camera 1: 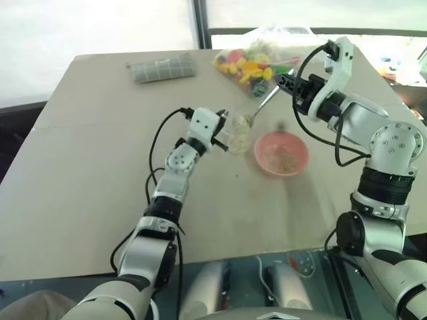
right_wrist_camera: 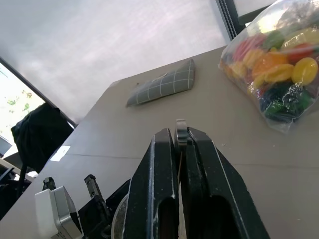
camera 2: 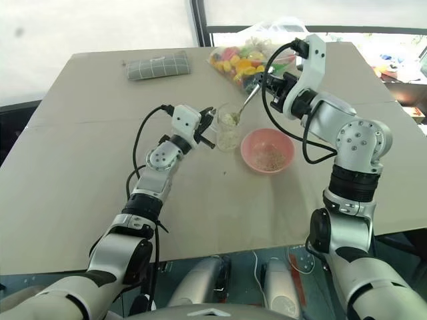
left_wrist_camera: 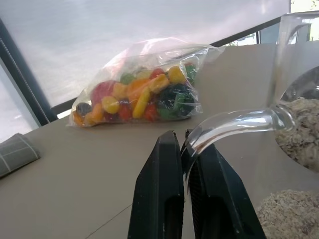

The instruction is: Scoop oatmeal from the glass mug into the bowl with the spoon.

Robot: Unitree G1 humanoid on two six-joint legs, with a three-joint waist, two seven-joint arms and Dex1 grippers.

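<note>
The clear glass mug [camera 1: 239, 133] stands on the table just left of the pink bowl [camera 1: 265, 165]. My left gripper [camera 1: 221, 137] is shut on the mug's side handle [left_wrist_camera: 234, 122]. Pale oatmeal [left_wrist_camera: 299, 127] lies inside the mug. The silver spoon [camera 1: 267, 100] slants down from my right gripper [camera 1: 285, 81], which is shut on the end of its handle [right_wrist_camera: 181, 130]. The spoon's small bowl sits at the mug's mouth with a heap of oat flakes [camera 1: 247, 121] on it. A thin scatter of oatmeal [camera 1: 283, 160] covers the pink bowl's bottom.
A clear bag of colourful toy pieces [camera 1: 250, 63] lies at the back, just behind the spoon hand. A grey checked folded cloth [camera 1: 162, 67] sits at the back left. The tan table [camera 1: 87, 167] stretches wide to the left and toward the front edge.
</note>
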